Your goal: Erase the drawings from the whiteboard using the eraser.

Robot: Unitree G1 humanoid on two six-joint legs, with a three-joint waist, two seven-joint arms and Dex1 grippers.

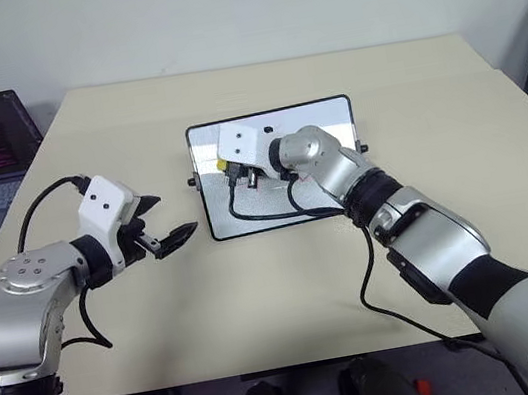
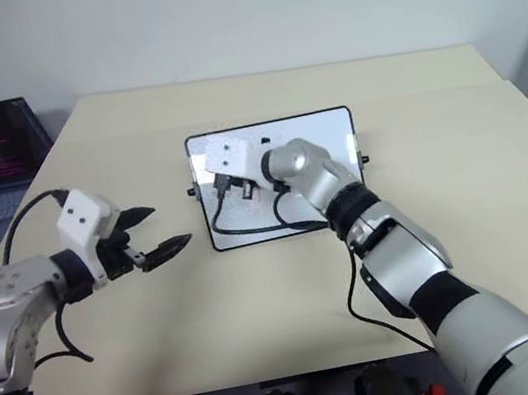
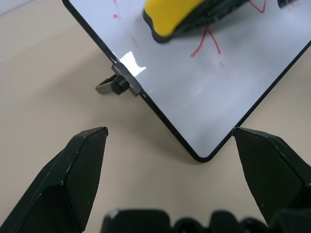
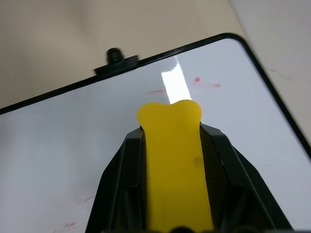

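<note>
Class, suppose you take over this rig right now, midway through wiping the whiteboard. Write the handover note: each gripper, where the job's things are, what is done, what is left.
Right gripper: shut on the eraser, held over the whiteboard.
Left gripper: open and empty, hovering above the table off the board's left side, near its corner.
Whiteboard: lies flat on the table in front of the robot.
Done: part of the board looks wiped, with only faint red smudges there.
Left: the drawings are not gone; red strokes show beside the eraser. Wipe those, then the smudges.
</note>
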